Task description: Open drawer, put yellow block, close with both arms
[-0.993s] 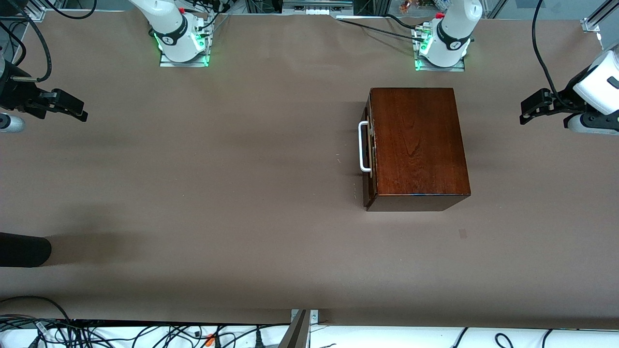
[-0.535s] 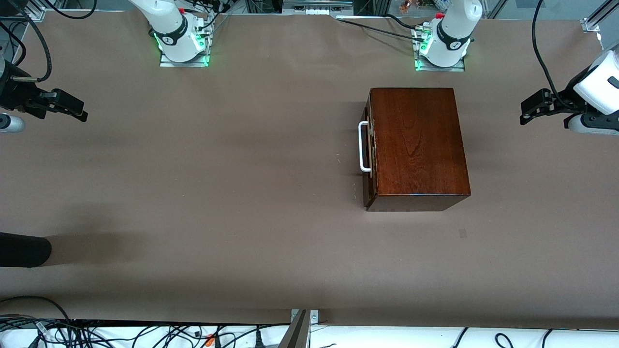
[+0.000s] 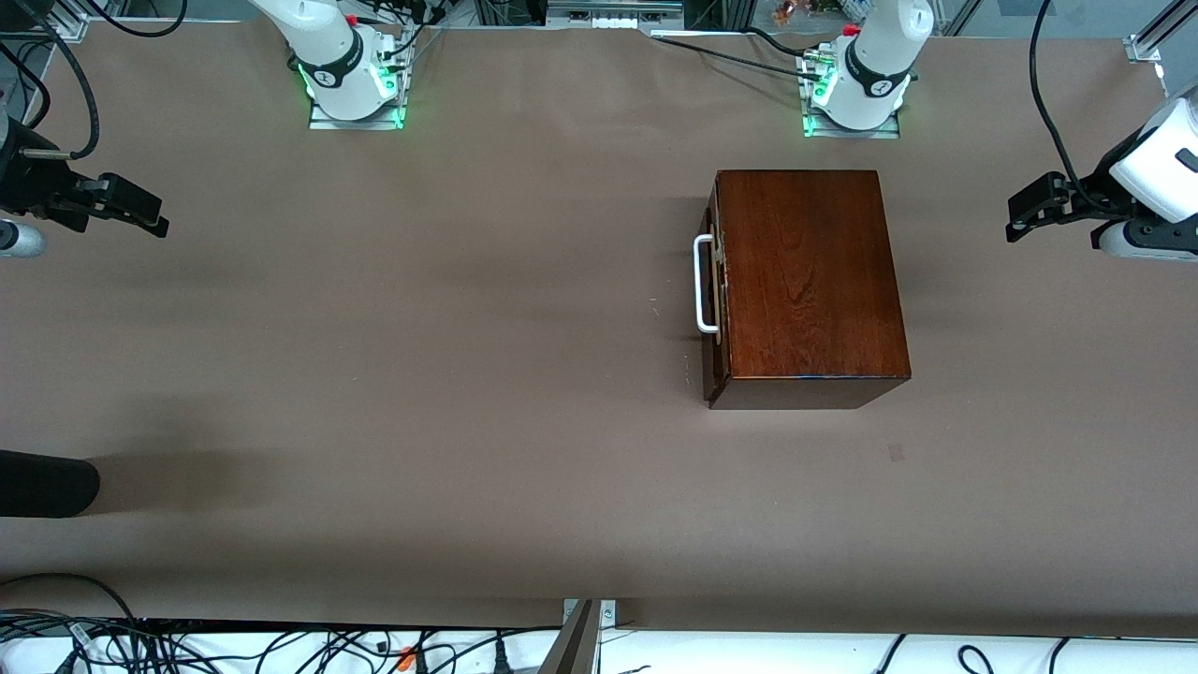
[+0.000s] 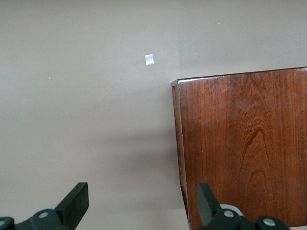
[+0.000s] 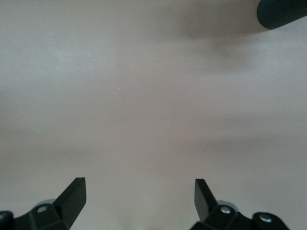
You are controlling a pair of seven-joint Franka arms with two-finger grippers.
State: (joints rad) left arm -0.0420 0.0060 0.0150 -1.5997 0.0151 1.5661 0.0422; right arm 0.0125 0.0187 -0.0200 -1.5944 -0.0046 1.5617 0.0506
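A wooden drawer box (image 3: pixel 805 285) sits shut on the brown counter (image 3: pixel 421 374), its white handle (image 3: pixel 702 284) facing the right arm's end; no yellow block shows in any view. The left hand (image 3: pixel 1028 208) hangs over the counter's edge, the box just ahead of its fingers (image 4: pixel 76 201), spread wide and holding nothing. The right hand (image 3: pixel 140 211) waits at its own end, well apart from the box, fingers (image 5: pixel 74 194) equally wide and bare. The scene fits a drawer yet to be pulled or one already closed on the block. Any pull would go best squarely across the handle's middle.
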